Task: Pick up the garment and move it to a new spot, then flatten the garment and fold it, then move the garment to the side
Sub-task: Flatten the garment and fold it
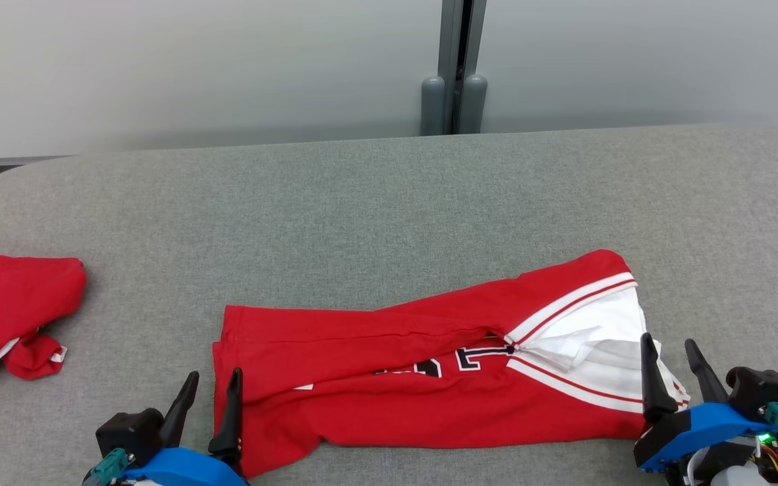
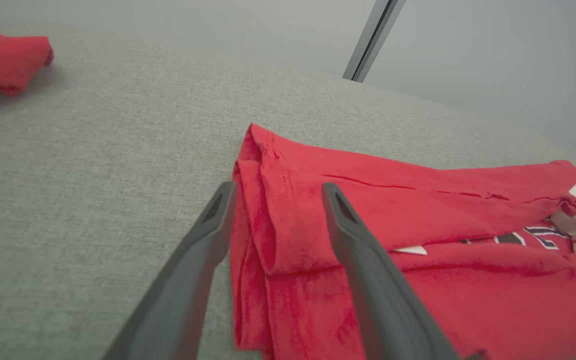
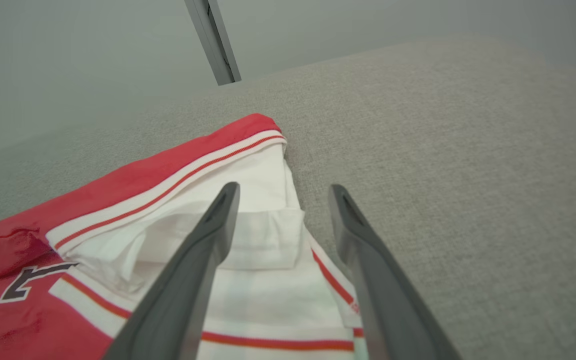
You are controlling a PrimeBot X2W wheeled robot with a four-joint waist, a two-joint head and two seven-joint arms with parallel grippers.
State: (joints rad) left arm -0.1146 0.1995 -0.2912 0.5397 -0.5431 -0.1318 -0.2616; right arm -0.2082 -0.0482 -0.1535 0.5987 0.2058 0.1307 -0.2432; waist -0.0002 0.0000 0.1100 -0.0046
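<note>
The folded garment [image 1: 396, 398] is laid on the table [image 1: 389, 202]. Its ends are straddled by the left gripper [image 1: 213, 373] and right gripper [image 1: 667, 341], both spread, nothing grasped.

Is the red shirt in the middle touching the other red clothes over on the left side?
Apart. The head view shows a wide stretch of bare gray table between the red shirt and the other red garment.

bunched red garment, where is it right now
The bunched red garment lies at the left edge of the grey table in the head view, apart from the folded jersey, up-left of the left gripper.
</note>
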